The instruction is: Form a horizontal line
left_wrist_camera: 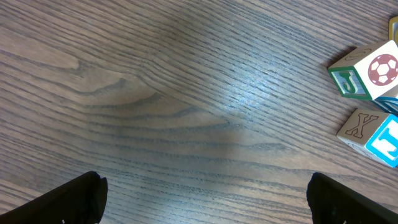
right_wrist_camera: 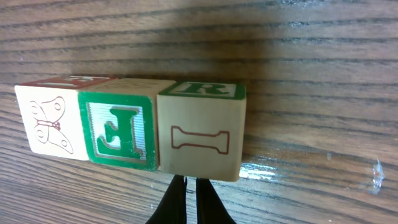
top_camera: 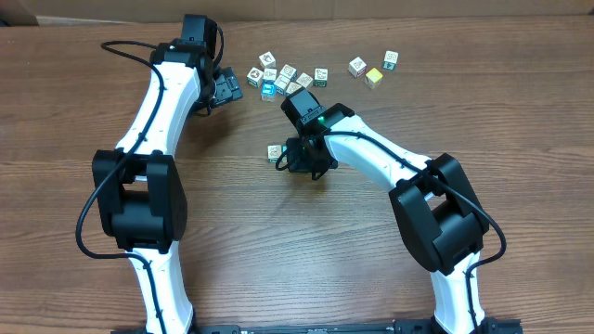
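**Kid A:** Where is the row of blocks (right_wrist_camera: 134, 134)?

**Kid B:** On the table (top_camera: 232, 232), near the middle, right in front of the right gripper (right_wrist_camera: 186, 185). I can see three blocks side by side, touching. There's a butterfly one, a green letter one, and one with a red outline letter. (From above, the arm hides most of the row and only one block peeks out.)

**Kid A:** Is that gripper holding any?

**Kid B:** No. Its two fingers are pressed together with nothing between them. The tips point at the row, very close. I can't tell if they touch it.

**Kid A:** And the left gripper (left_wrist_camera: 205, 186)?

**Kid B:** Wide open, holding nothing, over bare wood. The pile of loose blocks (top_camera: 283, 79) is just beside it. A yellow block (top_camera: 374, 78) sits farther off.
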{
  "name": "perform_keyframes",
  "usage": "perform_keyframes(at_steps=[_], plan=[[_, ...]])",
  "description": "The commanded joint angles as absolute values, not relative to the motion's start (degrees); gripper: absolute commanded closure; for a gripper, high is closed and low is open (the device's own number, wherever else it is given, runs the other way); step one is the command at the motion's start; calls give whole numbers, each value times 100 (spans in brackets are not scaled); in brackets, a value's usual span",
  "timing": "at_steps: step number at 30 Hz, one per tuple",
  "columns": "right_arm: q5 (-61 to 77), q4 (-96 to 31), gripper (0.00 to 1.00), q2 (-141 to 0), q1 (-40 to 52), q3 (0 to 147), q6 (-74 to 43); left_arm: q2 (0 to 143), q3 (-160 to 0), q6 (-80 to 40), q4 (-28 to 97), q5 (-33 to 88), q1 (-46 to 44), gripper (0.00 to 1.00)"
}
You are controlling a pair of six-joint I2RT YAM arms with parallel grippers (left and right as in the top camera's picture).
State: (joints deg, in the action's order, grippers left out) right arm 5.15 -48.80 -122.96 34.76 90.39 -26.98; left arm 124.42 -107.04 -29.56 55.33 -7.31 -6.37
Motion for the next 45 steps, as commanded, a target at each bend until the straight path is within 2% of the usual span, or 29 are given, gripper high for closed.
perform_keyframes(at_steps=[1, 9, 17, 22, 30, 33, 34, 38, 40, 41, 43, 45], plan=[[495, -4921, 96, -12195, 3487, 9006, -2696, 12525, -10814, -2869, 5546, -788, -644, 0], [239, -5605, 96, -12186, 3157, 9229, -2670, 12525, -10814, -2869, 5546, -788, -644, 1], [242, -5566, 96, -12189, 2648, 9225, -2657, 12525, -10814, -2869, 5546, -788, -644, 0], [239, -5426, 84, -12189, 2502, 9223, -2657, 12525, -10814, -2869, 5546, -788, -644, 0], [-47, -5336, 83, -12180, 2499, 9247, -2655, 12525, -10814, -2869, 5546, -788, -644, 0], [-95, -5408, 75, -12160, 2471, 9559, -2558, 12525, -10814, -2869, 5546, -788, -644, 0], [-93, -5509, 68, -12160, 2451, 9751, -2528, 12525, -10814, -2869, 5546, -788, -644, 0], [-80, -6149, 53, -12160, 2324, 10984, -2528, 12525, -10814, -2869, 5546, -788, -644, 0], [-80, -6401, 38, -12160, 2300, 11708, -2528, 12525, -10814, -2869, 5546, -788, -644, 0], [-80, -6449, 34, -12160, 2300, 11937, -2528, 12525, -10814, -2869, 5546, -788, -644, 0], [-82, -6479, 29, -12160, 2303, 12381, -2528, 12525, -10814, -2869, 5546, -788, -644, 0], [-84, -6442, 29, -12160, 2300, 12654, -2528, 12525, -10814, -2869, 5546, -788, -644, 0]])
